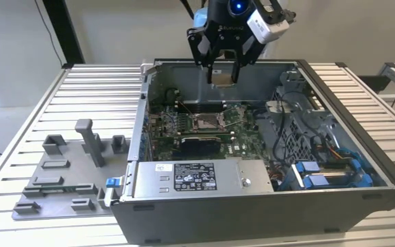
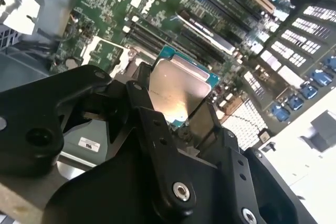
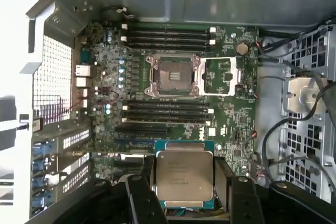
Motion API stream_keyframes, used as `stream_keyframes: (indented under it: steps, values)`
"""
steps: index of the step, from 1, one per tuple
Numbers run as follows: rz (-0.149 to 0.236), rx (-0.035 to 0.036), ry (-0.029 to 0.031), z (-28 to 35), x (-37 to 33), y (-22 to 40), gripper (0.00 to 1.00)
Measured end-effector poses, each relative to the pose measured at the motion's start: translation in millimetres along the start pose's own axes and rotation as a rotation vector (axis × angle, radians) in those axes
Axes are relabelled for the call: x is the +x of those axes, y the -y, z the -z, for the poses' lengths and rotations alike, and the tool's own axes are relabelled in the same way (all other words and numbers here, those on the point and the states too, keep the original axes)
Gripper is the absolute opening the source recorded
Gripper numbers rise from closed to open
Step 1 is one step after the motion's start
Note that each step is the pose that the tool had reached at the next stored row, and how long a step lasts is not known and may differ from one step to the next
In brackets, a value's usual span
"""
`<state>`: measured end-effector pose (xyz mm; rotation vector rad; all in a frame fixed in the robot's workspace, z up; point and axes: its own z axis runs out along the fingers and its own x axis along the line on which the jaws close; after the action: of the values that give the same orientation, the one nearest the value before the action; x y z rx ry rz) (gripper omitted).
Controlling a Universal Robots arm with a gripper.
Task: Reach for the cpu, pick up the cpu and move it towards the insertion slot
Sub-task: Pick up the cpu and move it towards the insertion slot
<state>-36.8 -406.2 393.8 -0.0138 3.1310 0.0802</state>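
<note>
The cpu [image 3: 184, 177] is a thin, stiff, light square plate with a smooth metal lid. It looks slippery on its faces and delicate on its underside, so the edges are the sensible place to hold it, and the claw [image 3: 184, 182] pinches it there, one finger on each of two opposite sides. Being square, it has no real long axis; in the first wrist view its lid faces the camera and its edges run roughly parallel to the insertion slot [image 3: 175, 76]. It hangs above the green board inside the open computer case [image 1: 362, 170], well apart from the slot.
</note>
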Motion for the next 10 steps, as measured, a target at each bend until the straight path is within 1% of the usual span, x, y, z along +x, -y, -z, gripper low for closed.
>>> stream_keyframes:
  steps: [5,10]
  values:
    - [0.000,0.0010,0.0000,-2.8,-0.1,-17.3,0.00]
    - [0.000,0.0011,0.0000,-5.3,-0.1,-36.1,0.00]
